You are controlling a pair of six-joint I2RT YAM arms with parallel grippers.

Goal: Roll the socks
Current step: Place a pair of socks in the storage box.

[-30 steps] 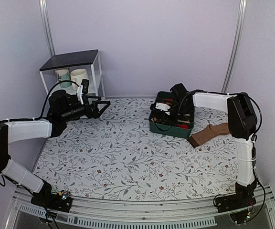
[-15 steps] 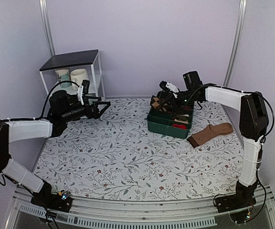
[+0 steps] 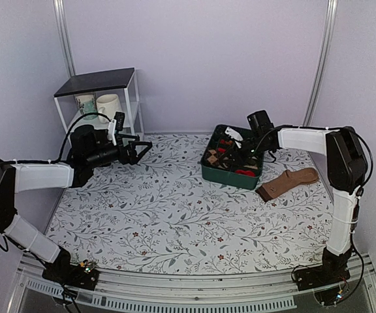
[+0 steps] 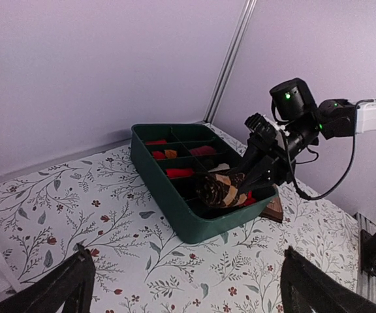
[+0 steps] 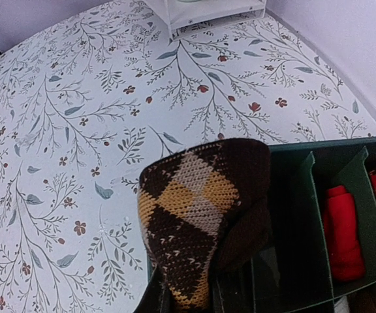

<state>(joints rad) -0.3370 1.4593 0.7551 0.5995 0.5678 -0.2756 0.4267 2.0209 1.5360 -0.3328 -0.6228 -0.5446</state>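
A rolled dark brown argyle sock (image 5: 201, 208) with tan-orange diamonds is pinched in my right gripper (image 5: 185, 301). It hangs at the left end of the green divided bin (image 3: 222, 175), over its edge compartment. The top view shows the sock (image 3: 219, 155) under my right gripper (image 3: 230, 147). The left wrist view shows the same sock (image 4: 222, 189) in the bin (image 4: 175, 208). My left gripper (image 3: 142, 147) is open and empty, held above the table's far left, apart from the bin; it also shows in the left wrist view (image 4: 185, 261).
A plain tan sock with a dark cuff (image 3: 289, 182) lies on the table right of the bin. Red bundles (image 5: 344, 228) sit in bin compartments. A small shelf with mugs (image 3: 100, 98) stands at the back left corner.
My right gripper rose out of the bin holding the argyle sock, then came back down at the bin's left end. The left arm barely moved.
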